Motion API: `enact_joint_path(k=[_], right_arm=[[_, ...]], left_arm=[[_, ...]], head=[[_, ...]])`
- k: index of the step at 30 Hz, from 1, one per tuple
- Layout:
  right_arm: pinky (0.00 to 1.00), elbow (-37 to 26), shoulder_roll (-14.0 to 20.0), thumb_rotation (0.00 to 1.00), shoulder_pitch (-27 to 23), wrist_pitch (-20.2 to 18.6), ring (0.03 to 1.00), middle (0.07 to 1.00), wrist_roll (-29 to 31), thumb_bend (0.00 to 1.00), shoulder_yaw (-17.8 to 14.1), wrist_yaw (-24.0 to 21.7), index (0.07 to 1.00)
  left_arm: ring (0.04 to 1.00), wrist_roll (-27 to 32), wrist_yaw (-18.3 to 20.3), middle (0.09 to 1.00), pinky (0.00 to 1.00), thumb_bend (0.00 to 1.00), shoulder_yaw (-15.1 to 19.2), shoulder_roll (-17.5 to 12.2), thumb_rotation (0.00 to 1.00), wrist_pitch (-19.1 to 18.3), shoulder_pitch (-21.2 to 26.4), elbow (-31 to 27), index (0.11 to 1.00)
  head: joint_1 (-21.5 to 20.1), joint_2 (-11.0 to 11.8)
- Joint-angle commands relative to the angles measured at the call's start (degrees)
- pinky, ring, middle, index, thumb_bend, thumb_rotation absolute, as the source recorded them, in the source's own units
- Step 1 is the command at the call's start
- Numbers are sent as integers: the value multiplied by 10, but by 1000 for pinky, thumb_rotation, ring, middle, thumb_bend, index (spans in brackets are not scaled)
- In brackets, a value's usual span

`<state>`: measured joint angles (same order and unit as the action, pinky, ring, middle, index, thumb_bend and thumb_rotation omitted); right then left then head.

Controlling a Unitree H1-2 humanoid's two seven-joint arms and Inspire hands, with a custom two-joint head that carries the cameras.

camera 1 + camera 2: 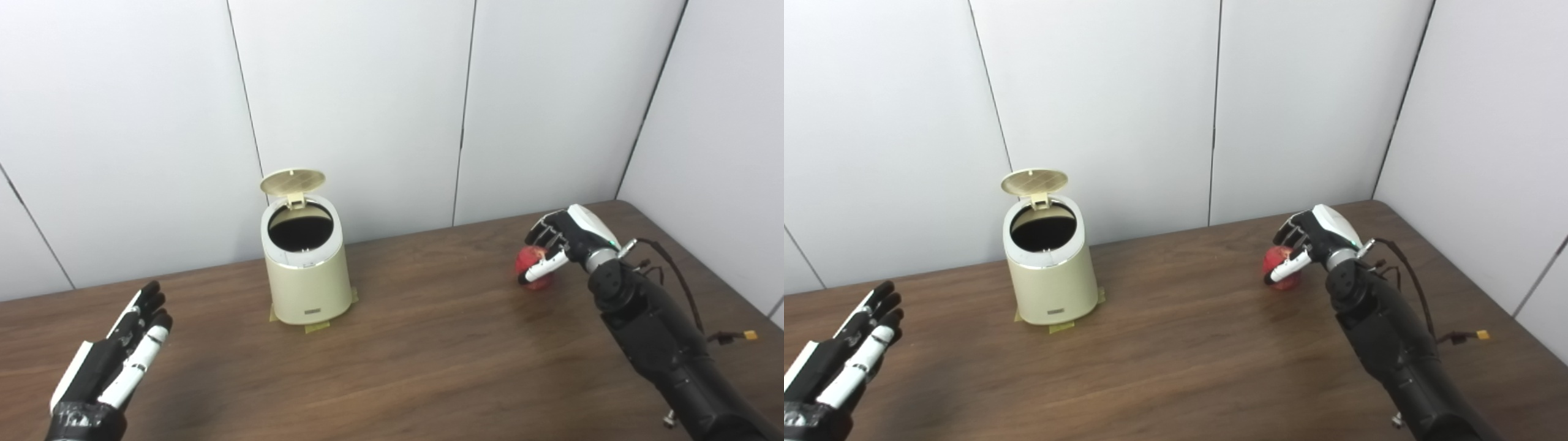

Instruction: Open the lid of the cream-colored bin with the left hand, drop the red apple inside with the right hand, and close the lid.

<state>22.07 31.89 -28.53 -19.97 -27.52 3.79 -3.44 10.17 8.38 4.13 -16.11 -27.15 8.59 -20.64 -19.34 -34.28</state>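
The cream-colored bin (pixel 309 275) stands on the wooden table (pixel 429 343), left of centre near the back wall. Its round lid (pixel 293 182) is swung up and stands open behind the dark mouth. The red apple (pixel 530 264) rests on the table at the right. My right hand (pixel 560 240) is curled around the apple from the right, fingers and thumb wrapped on it. My left hand (pixel 125 349) is open and empty, fingers stretched out, low at the front left, well apart from the bin.
Yellow tape (pixel 318 327) sticks out under the bin's base. White wall panels close the back and right side of the table. A cable with a yellow plug (pixel 748 335) hangs beside my right forearm.
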Motion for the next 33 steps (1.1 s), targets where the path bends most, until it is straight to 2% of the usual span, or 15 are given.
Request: enact_joint_path(k=[1, 7, 10, 16, 18, 24, 27, 31, 33], right_arm=[[385, -24, 8, 0, -17, 8, 393, 474, -1, 519, -8, 16, 515], [369, -34, -3, 0, -16, 0, 376, 468, -25, 514, -1, 45, 536], [359, -39, -7, 0, -15, 4, 369, 471, -33, 512, 2, 54, 543], [370, -59, -12, 0, -13, 16, 373, 474, -37, 513, 0, 71, 539], [345, -93, -18, 0, -13, 21, 368, 474, -37, 512, -5, 81, 542], [398, -191, -39, 0, -17, -3, 383, 482, -64, 518, -1, 84, 514], [377, -227, -59, 0, -25, 10, 381, 486, -68, 517, 2, 88, 515], [362, -284, -91, 0, -47, -10, 382, 498, -78, 516, 13, 70, 521], [344, -307, -107, 0, -61, -3, 375, 494, -79, 515, 22, 64, 526]], left_arm=[[1000, 1, -11, 1000, 1000, 262, 0, -17, 511, 3, 18, -24, 1000], [1000, -15, -15, 1000, 1000, 239, -13, -32, 528, 3, 17, -32, 1000], [1000, -15, -18, 1000, 1000, 248, -17, -33, 565, 3, 18, -35, 1000], [1000, -13, -22, 1000, 1000, 228, -22, -30, 564, 3, 19, -38, 1000], [1000, -18, -27, 1000, 1000, 236, -26, -26, 559, 3, 18, -40, 1000], [1000, -32, -29, 1000, 1000, 253, -34, -16, 568, 3, 16, -39, 1000], [1000, -49, -24, 1000, 1000, 247, -41, -14, 537, 3, 17, -40, 1000], [1000, -75, -18, 1000, 1000, 241, -52, -16, 532, 5, 16, -40, 1000], [1000, -85, -18, 1000, 997, 262, -54, -12, 530, 11, 13, -38, 998]], head=[[0, -1], [1, -1], [3, 0], [7, 1], [10, 2], [22, 6], [34, 8], [48, 11], [56, 14]])
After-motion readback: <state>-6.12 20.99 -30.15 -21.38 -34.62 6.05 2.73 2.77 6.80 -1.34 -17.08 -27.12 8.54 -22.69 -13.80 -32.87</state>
